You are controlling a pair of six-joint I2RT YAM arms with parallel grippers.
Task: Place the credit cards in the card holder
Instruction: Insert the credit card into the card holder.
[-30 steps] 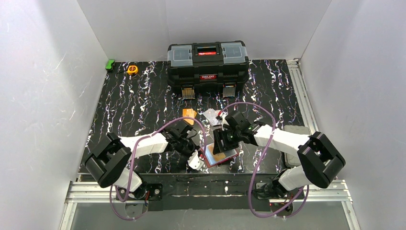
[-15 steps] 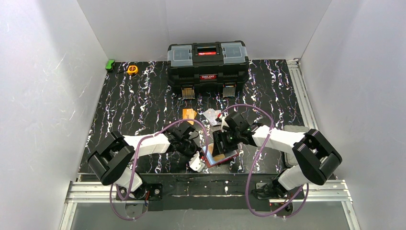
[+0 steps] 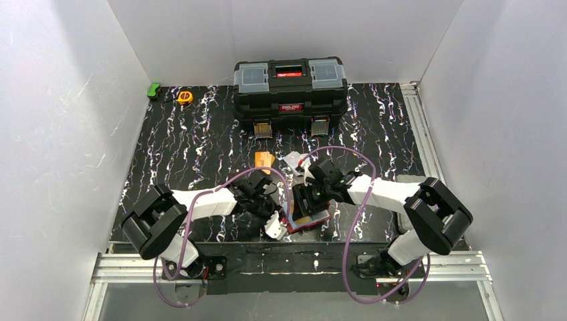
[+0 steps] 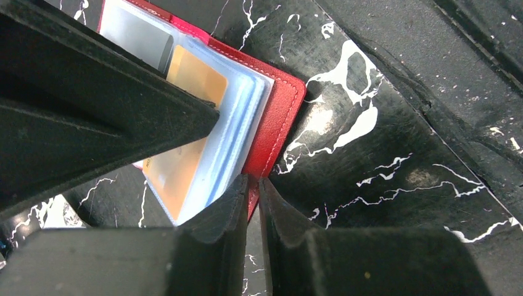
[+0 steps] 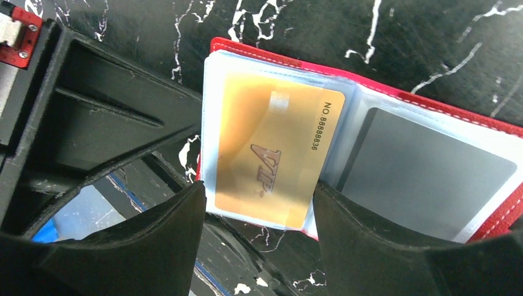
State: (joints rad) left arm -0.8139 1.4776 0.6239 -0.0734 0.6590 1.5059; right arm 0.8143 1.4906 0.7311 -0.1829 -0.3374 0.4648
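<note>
**Card holder open at the near edge, an orange card in its pocket**

We see the red card holder [image 3: 314, 219] lying open on the black marbled table [image 3: 187, 154], at 6 o'clock near the arm bases. The left gripper [image 4: 251, 185] comes in from the holder's 9 o'clock side, and its jaws are pressed together on the edge of the red cover. The right gripper [image 5: 258, 194] reaches over the holder from 12 o'clock with its jaws apart. One finger stands on each side of an orange card [image 5: 271, 154] that sits inside a clear pocket. We cannot tell whether the fingers touch that card. It carries the letters "VIP" and a printed number. At its 3 o'clock in the right wrist view, the next pocket shows a grey panel [image 5: 425, 176].

The loose credit cards lie mid-table at 12 o'clock from the holder, in an orange pile [image 3: 264, 160] and a whitish pile [image 3: 293, 160] side by side. Beyond them the black toolbox [image 3: 291, 90] stands at the table's 12 o'clock. A yellow tape measure [image 3: 184, 97] and a small green object [image 3: 154, 89] sit at 11 o'clock.
</note>
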